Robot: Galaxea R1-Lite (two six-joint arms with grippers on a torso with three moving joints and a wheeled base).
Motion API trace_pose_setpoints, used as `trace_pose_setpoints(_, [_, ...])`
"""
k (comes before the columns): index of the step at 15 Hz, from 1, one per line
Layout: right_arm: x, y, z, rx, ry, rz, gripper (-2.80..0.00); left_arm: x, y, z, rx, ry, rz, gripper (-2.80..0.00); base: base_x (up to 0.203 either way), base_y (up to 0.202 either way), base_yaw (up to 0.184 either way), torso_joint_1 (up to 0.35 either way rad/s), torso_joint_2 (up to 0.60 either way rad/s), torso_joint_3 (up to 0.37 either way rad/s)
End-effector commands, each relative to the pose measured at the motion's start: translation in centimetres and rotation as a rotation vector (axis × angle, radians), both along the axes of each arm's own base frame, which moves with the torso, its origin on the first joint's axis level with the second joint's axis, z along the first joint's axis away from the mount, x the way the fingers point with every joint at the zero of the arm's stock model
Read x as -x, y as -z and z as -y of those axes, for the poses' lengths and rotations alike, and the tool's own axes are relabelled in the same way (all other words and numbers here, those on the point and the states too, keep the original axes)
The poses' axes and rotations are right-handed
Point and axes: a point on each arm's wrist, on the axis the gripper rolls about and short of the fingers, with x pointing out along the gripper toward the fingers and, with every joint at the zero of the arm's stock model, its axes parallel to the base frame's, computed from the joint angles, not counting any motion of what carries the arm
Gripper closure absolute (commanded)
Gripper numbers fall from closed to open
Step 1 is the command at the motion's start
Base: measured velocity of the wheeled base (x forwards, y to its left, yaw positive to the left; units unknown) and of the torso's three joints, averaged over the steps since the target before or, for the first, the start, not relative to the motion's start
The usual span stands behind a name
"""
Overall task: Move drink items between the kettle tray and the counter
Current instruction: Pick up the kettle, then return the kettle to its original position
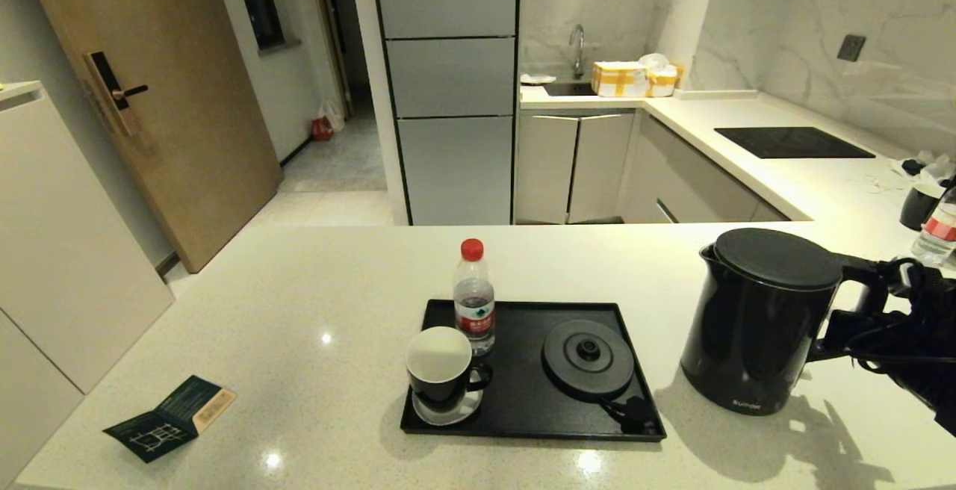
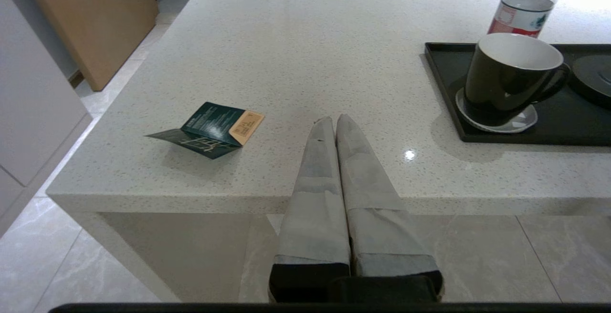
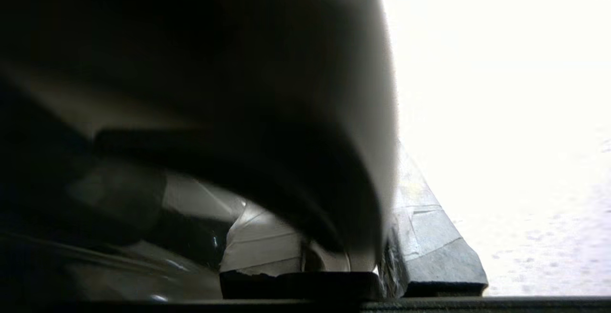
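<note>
The tall matte-black kettle (image 1: 754,326) stands upright over the off-white counter (image 1: 299,303), just right of the black tray (image 1: 523,404). Its base looks to be at the counter surface. My right gripper (image 1: 859,318) comes in from the right and is shut on the kettle's loop handle. In the right wrist view the dark handle (image 3: 286,112) fills the space between the taped fingers (image 3: 429,236). My left gripper (image 2: 334,121) is shut and empty, hovering at the counter's front edge, left of the tray (image 2: 444,88).
On the tray sit the round kettle base disc (image 1: 588,359), a black cup on a saucer (image 1: 441,370) and a red-capped water bottle (image 1: 474,299). A dark green booklet (image 1: 170,417) lies front left. A second bottle (image 1: 939,232) and mug (image 1: 920,205) stand far right; cooktop (image 1: 792,142) behind.
</note>
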Motion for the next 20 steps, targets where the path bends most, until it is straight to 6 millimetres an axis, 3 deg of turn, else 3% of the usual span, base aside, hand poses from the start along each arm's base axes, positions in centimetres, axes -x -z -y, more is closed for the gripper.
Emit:
trace_pose_setpoints(1, [0.6,-3.4,-0.3,0.011,-0.003,0.08,0.0,0.0,0.0,0.0,0.0,0.0,-0.002,0.0,0.0,0.0,0.0,0.0,0.0,0.0])
trace_pose_setpoints(6, [1.4,-10.9,-3.3,-0.073,-0.081,0.101,0.0,0.0,0.0,0.0,0.0,-0.003,0.001,0.0,0.0,0.0,0.0,0.0,0.0,0.0])
trace_pose_setpoints(9, [0.3,-12.1,-7.1,-0.094,-0.196,0.09,0.0,0.0,0.0,0.0,0.0,0.0,0.0,0.0,0.0,0.0,0.0,0.0,0.0,0.0])
trace_pose_setpoints(12, [-2.3,-10.0,-10.5,-0.093,-0.269,0.006,0.0,0.0,0.0,0.0,0.0,0.0,0.0,0.0,0.0,0.0,0.0,0.0,0.0,0.0])
trace_pose_setpoints(20, [-6.1,-4.1,-14.5,-0.139,-0.351,-0.018,0.0,0.0,0.0,0.0,0.0,0.0,-0.001,0.0,0.0,0.0,0.0,0.0,0.0,0.0])
